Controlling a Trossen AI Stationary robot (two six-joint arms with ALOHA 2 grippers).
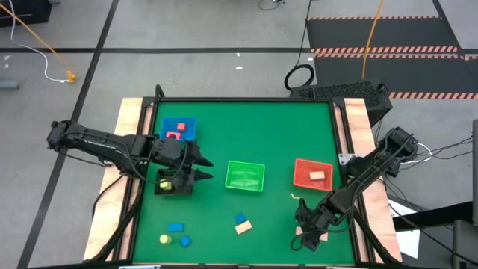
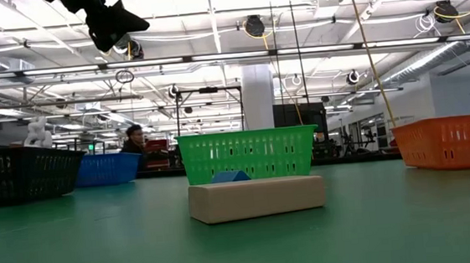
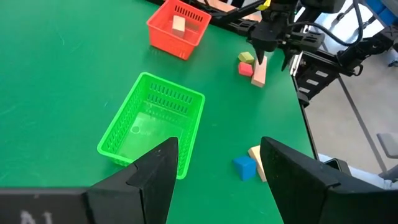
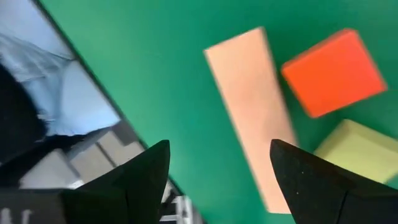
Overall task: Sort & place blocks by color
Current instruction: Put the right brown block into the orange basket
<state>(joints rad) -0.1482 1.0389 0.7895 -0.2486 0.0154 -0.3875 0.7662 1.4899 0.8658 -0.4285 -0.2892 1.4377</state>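
Note:
My left gripper (image 1: 209,169) (image 3: 219,149) hangs open in the air between the black bin (image 1: 173,183) and the green bin (image 1: 245,176), holding nothing. My right gripper (image 1: 308,224) (image 4: 219,149) is open above a small group at the table's near right corner. That group is a tan bar (image 4: 252,118), a red cube (image 4: 334,71) and a pale yellow block (image 4: 357,149), all lying flat on the mat. A blue block (image 3: 245,167) and a tan bar (image 2: 257,197) lie near the middle. A blue bar (image 1: 175,227), a yellow cylinder (image 1: 164,239) and a blue piece (image 1: 184,240) lie near left.
The blue bin (image 1: 179,128) holds red and pink blocks. The black bin holds a yellow one, and the red bin (image 1: 312,174) holds a tan one. Nothing shows inside the green bin. A person (image 2: 135,139) sits far behind the table. Bare green mat lies along the far side.

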